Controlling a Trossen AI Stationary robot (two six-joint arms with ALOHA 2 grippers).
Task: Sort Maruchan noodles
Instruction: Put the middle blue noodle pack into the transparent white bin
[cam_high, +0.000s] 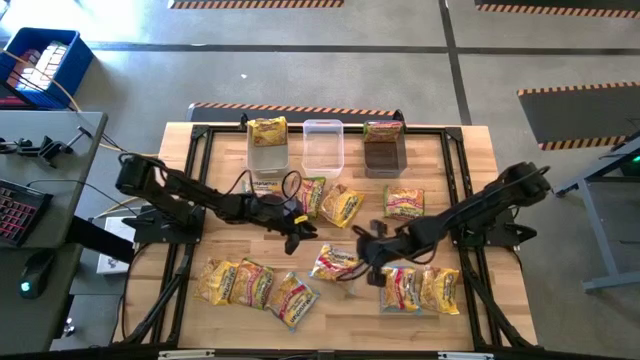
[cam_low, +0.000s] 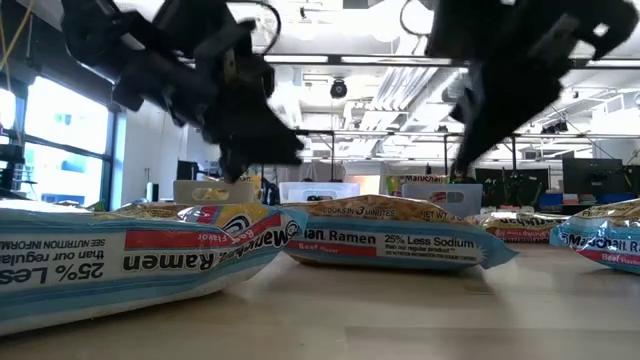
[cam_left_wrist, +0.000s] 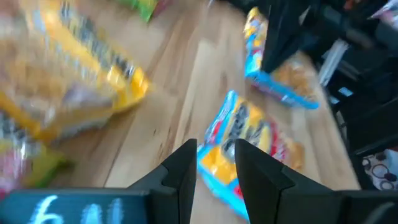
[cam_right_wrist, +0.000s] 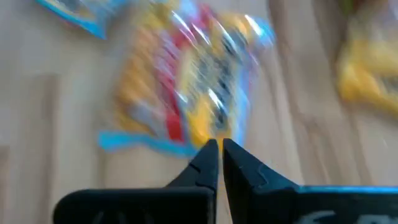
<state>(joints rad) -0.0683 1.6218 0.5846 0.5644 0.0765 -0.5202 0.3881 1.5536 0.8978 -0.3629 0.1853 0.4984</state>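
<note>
A wooden counter (cam_high: 330, 300) seen from above carries about a dozen Maruchan noodles packets (cam_high: 337, 263) scattered across it. Three bins stand in a row along its far edge: a clear bin (cam_high: 268, 152) on the left with a yellow packet (cam_high: 267, 130) resting on top, a clear middle bin (cam_high: 323, 148) with nothing visible in it, and a dark bin (cam_high: 384, 152) on the right with another packet (cam_high: 383, 129) on top.

The left gripper (cam_high: 297, 236) reaches in from the left side to the middle of the counter, just beside a pair of packets (cam_high: 328, 201) lying near the bins. In its wrist view the two dark fingers (cam_left_wrist: 183, 171) stand slightly apart with nothing between them, released, above a blue-edged packet (cam_left_wrist: 245, 146).

The right gripper (cam_high: 366, 243) reaches in from the right and hovers just beside a packet lying near the counter's centre. In its wrist view its fingers (cam_right_wrist: 208, 163) are clenched together, holding nothing, with a yellow, red and blue packet (cam_right_wrist: 193, 87) on the counter beyond them.

More packets lie in a row of three near the front left (cam_high: 252, 283), a touching pair at the front right (cam_high: 420, 289), and a single one (cam_high: 404, 202) in front of the dark bin. From counter level, packets reading "Ramen" and "25% Less Sodium" (cam_low: 395, 243) lie flat, with both arms dark above them.
</note>
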